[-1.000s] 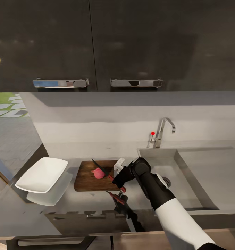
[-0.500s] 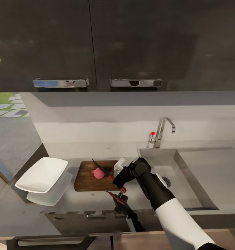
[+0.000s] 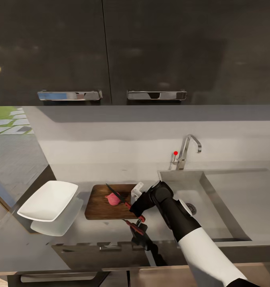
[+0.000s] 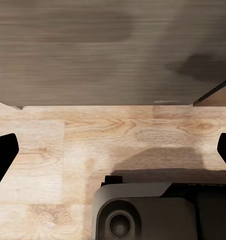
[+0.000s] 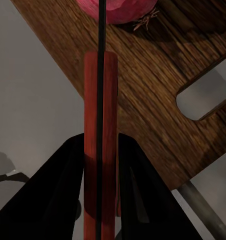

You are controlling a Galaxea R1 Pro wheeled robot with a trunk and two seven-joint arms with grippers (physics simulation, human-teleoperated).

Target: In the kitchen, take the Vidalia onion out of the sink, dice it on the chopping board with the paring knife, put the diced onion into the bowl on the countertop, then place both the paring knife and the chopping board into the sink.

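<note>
We see the right claw (image 3: 138,202) over the right end of the chopping board (image 3: 107,201), near the sink's left edge. Its two dark fingers (image 5: 135,190) are pressed against both sides of the red handle of the paring knife (image 5: 100,130), so the claw is clamped on the knife. From the right wrist camera, the dark narrow blade runs straight away from the fingers and its far part lies across the Vidalia onion (image 5: 118,11). In the head view the blade slants up and to the left over the onion (image 3: 113,198), and we cannot tell whether it touches or cuts it. The onion sits whole, near the middle of the board.

The board lies flat on the worktop (image 3: 91,233), between the bowl (image 3: 48,200) and the sink (image 3: 214,199). The bowl stands near the worktop's left edge, apart from the board. The tap (image 3: 185,151) with its red knob stands at the sink's rear edge.

In the left wrist view, the left claw's dark fingertips (image 4: 3,155) stand wide apart at the picture's two sides, holding nothing, above a pale wooden floor (image 4: 93,145).
</note>
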